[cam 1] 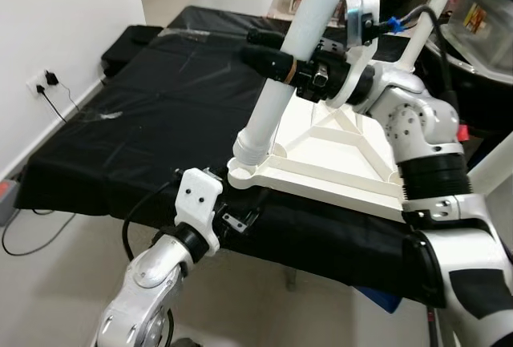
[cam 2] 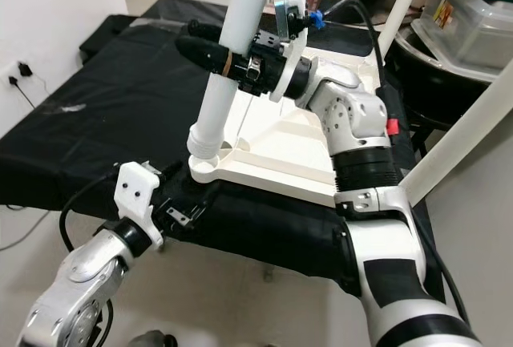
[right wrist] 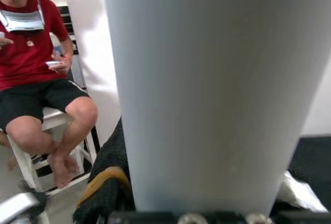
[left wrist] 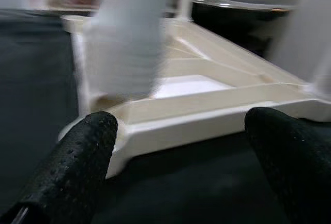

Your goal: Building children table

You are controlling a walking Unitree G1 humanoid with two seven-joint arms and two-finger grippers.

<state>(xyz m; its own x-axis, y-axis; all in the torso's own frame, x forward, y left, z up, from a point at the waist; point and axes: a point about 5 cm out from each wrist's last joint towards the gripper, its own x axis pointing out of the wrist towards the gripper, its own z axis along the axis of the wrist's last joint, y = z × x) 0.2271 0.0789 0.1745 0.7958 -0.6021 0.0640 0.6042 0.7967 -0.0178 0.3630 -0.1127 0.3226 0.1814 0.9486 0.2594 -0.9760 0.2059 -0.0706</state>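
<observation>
Right gripper clamped round a white table leg held just above the corner of the upturned tabletop

Head view: the right gripper (cam 1: 276, 60) grips the white leg (cam 1: 284, 82), which leans just above the corner socket of the cream tabletop (cam 1: 337, 167) lying underside-up on a black cloth (cam 1: 160, 114); the left gripper (cam 1: 232, 217) sits low at the cloth's near edge, just under that corner. Left wrist: its fingers (left wrist: 77, 167) are spread wide, facing the tabletop's edge. Right wrist: the leg close up, a seated person (right wrist: 36, 69) beyond

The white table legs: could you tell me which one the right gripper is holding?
The near-left leg, held just above the tabletop's front corner socket; the right gripper is clamped around it. The other legs stand ungripped.
</observation>
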